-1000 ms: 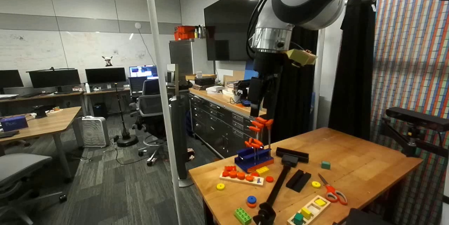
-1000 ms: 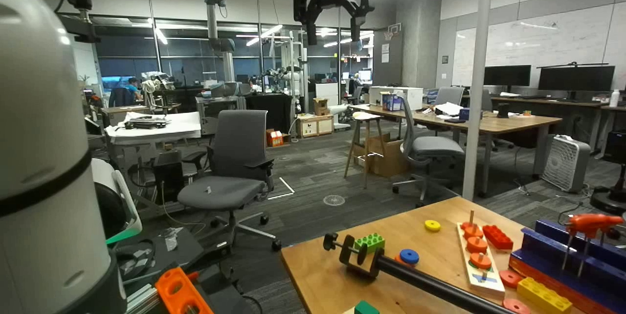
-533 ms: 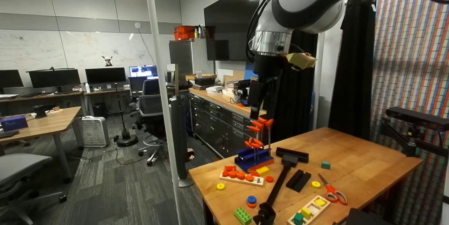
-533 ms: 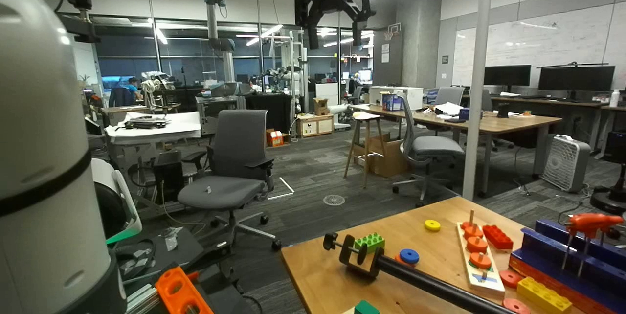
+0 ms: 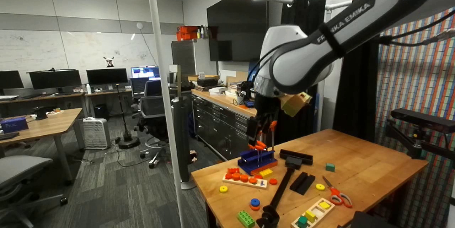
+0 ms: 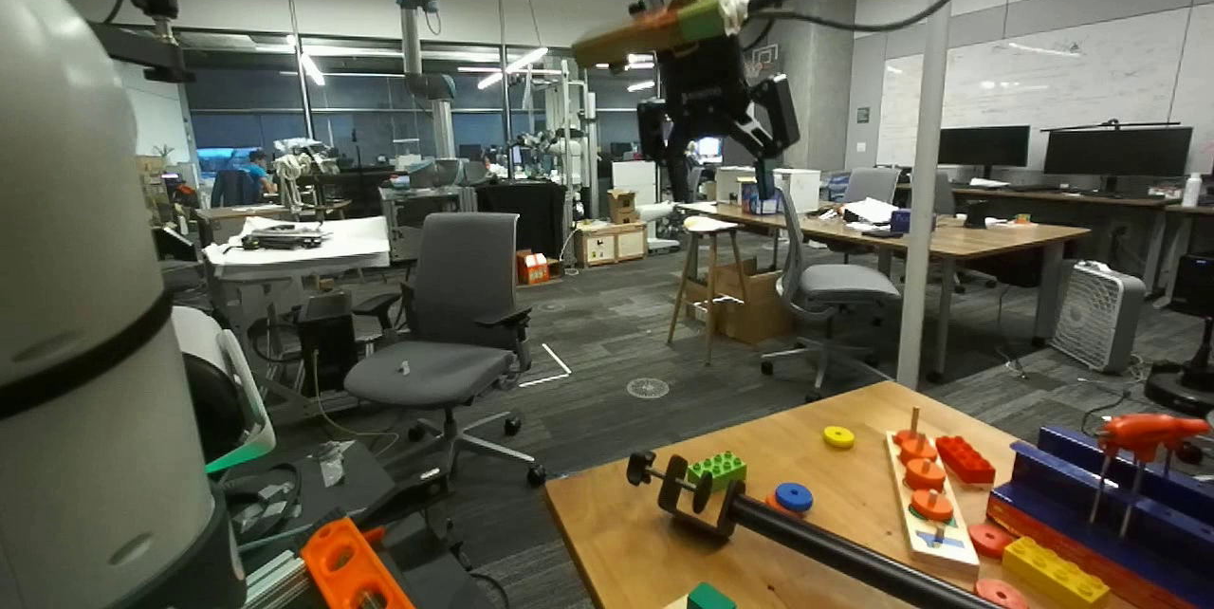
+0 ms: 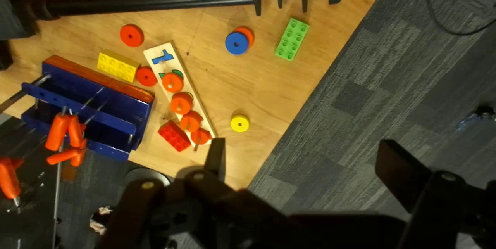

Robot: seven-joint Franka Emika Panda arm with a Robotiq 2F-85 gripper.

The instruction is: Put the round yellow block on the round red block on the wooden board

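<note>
At left of the wrist view, rack (image 7: 128,107): one, blue, with orange-handled tools (image 7: 56,132) overlapping, their number unclear
Yellow brick (image 7: 117,65): one, beside the rack
Loose round red blocks (image 7: 131,35): two, flat on the table (image 7: 217,82)
Wooden board (image 7: 197,106): one, four pegs carrying round red blocks (image 7: 181,102)
Red brick (image 7: 174,135): one, just beside the board
Round blue block (image 7: 236,43): one, partly covering one orange-red disc (image 7: 250,35)
Round yellow block (image 7: 240,123): one in this view, on the table right of the board
Green brick (image 7: 292,39): one, near the table's edge
Gripper (image 7: 302,142): one, raised, its two fingers spread wide apart
Round yellow block to gripper: well below it, showing just beyond the tip of the finger at picture left
In an exterior view, outside the wrist view's frame: a second round yellow block (image 5: 320,187) and one pair of scissors (image 5: 333,189), near each other
</note>
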